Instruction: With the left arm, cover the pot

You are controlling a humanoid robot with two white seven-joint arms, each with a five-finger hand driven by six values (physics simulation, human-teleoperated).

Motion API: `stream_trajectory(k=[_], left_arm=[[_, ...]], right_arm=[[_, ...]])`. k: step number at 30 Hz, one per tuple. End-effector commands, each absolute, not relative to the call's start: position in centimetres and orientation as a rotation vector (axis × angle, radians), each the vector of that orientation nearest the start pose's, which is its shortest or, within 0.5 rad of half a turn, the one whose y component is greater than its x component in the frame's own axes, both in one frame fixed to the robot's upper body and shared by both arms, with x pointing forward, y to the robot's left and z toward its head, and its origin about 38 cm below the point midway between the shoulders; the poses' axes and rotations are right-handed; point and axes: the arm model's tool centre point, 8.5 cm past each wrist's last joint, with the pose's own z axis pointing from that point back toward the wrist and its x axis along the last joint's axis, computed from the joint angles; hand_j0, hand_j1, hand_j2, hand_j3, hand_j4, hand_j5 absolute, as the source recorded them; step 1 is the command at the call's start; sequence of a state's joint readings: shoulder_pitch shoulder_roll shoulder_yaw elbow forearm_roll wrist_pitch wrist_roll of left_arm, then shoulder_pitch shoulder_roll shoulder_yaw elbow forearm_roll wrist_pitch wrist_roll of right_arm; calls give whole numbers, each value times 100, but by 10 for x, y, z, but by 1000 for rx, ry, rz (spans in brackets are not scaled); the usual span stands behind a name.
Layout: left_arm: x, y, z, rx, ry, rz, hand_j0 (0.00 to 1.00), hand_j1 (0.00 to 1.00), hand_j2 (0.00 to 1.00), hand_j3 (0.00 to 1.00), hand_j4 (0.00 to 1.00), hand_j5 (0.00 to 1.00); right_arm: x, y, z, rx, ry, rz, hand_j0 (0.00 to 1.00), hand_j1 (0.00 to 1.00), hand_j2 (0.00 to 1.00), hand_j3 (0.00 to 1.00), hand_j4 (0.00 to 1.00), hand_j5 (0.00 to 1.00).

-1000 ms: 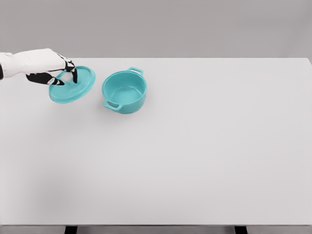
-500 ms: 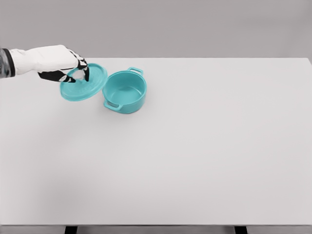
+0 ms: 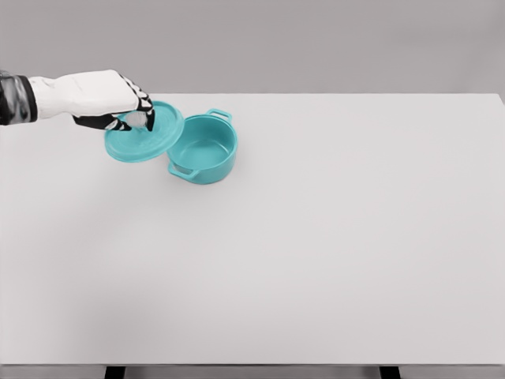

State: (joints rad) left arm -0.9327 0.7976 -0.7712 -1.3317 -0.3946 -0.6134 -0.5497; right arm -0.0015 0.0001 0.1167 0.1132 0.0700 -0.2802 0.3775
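Observation:
A teal pot [image 3: 203, 150] with two side handles stands open on the white table [image 3: 316, 237], in the back left part. My left hand [image 3: 136, 118] is shut on the knob of the matching teal lid [image 3: 146, 136]. The lid hangs tilted in the air, its right edge overlapping the pot's left rim. The knob shows plainly between my fingers. The left arm comes in from the picture's left edge. No right arm shows.
Two dark table legs [image 3: 115, 371] show under the front edge. A grey wall stands behind the table.
My left hand has carried the lid to the right and slightly up, from well left of the pot to its left rim. The pot has not moved.

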Motion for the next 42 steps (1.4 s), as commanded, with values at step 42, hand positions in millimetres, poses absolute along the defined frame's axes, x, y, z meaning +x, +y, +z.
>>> stream_trajectory(k=[42], left_arm=[[500,236,259,-657,1779,3032,50,50,50,50,50,50]], right_arm=[[-16,-239,-253,314,-121,220,100,100,100,100,100,100]])
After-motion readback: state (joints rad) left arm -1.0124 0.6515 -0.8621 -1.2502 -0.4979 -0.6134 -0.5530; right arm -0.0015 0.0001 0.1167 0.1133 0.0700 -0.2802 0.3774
